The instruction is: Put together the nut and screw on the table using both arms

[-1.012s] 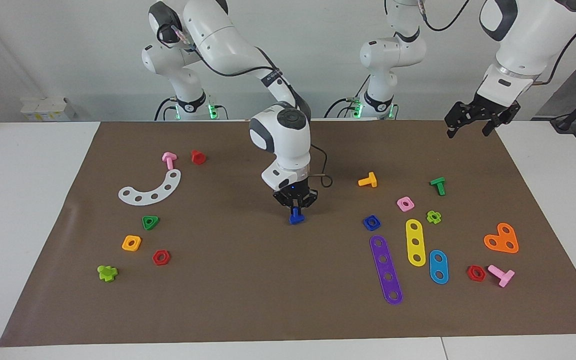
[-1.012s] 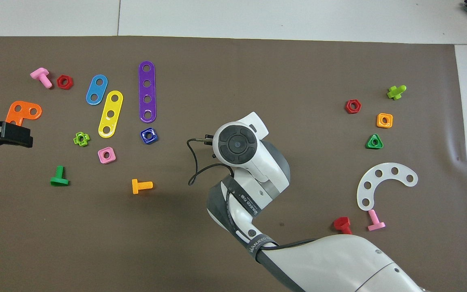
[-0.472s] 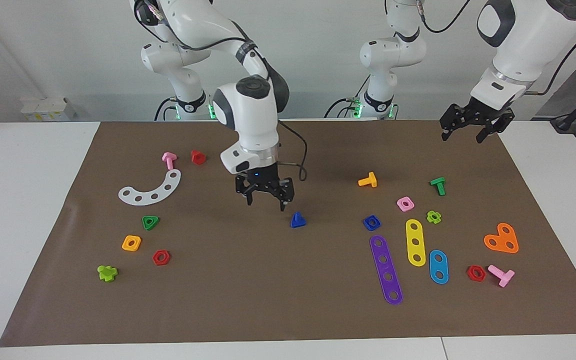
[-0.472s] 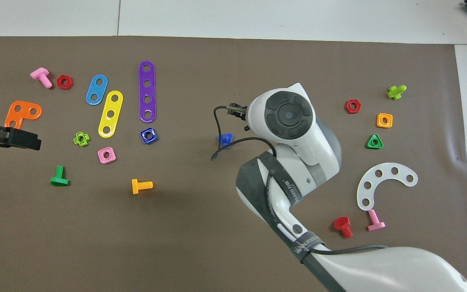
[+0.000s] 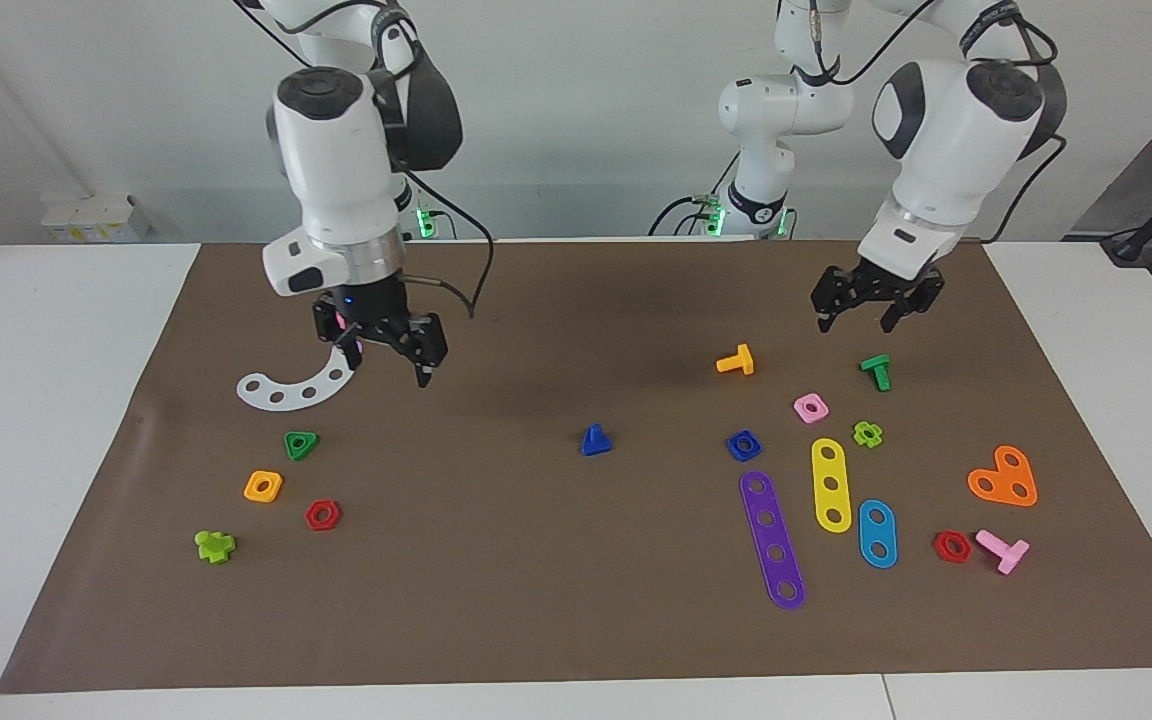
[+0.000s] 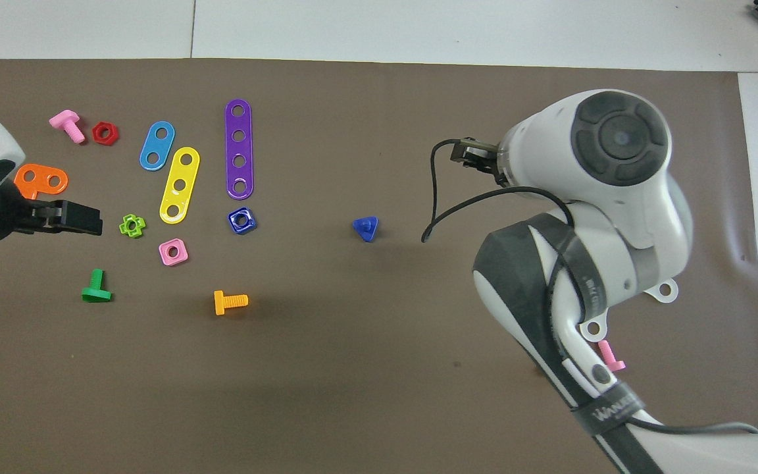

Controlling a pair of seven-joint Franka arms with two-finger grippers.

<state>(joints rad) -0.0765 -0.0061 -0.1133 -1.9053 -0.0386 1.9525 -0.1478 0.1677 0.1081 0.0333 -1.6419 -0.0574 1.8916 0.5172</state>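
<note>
The dark blue screw (image 5: 594, 440) stands alone on its triangular head at the middle of the brown mat (image 5: 536, 600), shaft up; it also shows in the overhead view (image 6: 366, 228). The dark blue square nut (image 5: 743, 445) lies flat beside it toward the left arm's end, at the end of a purple strip; it also shows in the overhead view (image 6: 242, 220). My right gripper (image 5: 386, 365) is open and empty, raised over the mat near the red nut. My left gripper (image 5: 854, 322) is open and empty, in the air over the mat by the green screw (image 5: 876, 370).
Around the nut lie an orange screw (image 5: 736, 360), a pink nut (image 5: 810, 407), a light green nut (image 5: 867, 433) and purple (image 5: 772, 538), yellow (image 5: 831, 484) and blue strips (image 5: 877, 533). A green triangular nut (image 5: 301, 444), orange nut (image 5: 263, 486) and red nut (image 5: 322, 515) lie at the right arm's end.
My right gripper let go of the blue screw at the mat's middle, rose and swung toward its own end. My left gripper moved in over the mat and lower.
</note>
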